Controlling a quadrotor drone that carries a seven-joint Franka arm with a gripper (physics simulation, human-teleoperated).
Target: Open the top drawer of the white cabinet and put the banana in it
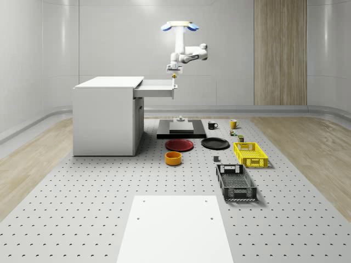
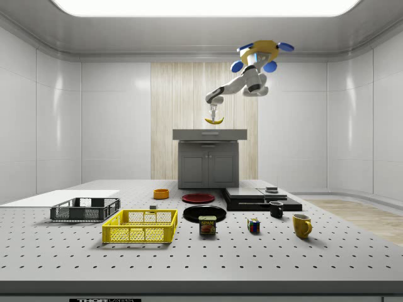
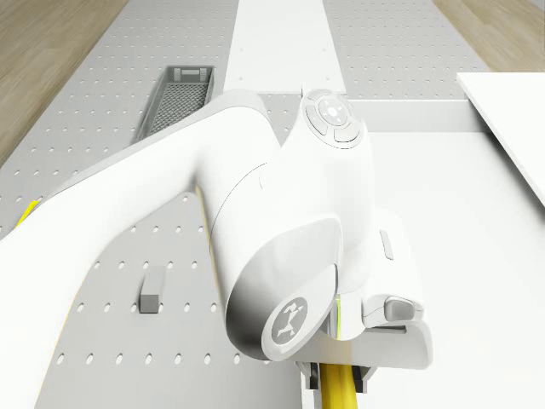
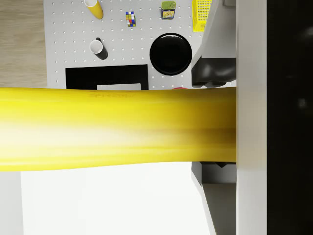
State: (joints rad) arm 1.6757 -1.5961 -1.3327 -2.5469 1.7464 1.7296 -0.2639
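Above the perforated table (image 1: 82,208), the hovering drone's (image 1: 180,25) gripper (image 2: 215,119) clamps the curved banana (image 2: 215,121) over the open drawer (image 1: 156,87).

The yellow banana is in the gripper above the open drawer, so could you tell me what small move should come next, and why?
Probably a short move sideways, further in over the drawer toward the cabinet. The hovering drone holds the two-finger gripper, shut on the yellow banana, clearly above the white cabinet's pulled-out top drawer. Moving the fruit inward first would clear the drawer's front edge; releasing from here might let it bounce out.

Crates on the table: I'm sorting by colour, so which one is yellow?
The yellow crate beside the black plate; the other crate, nearer the white board, is dark grey.
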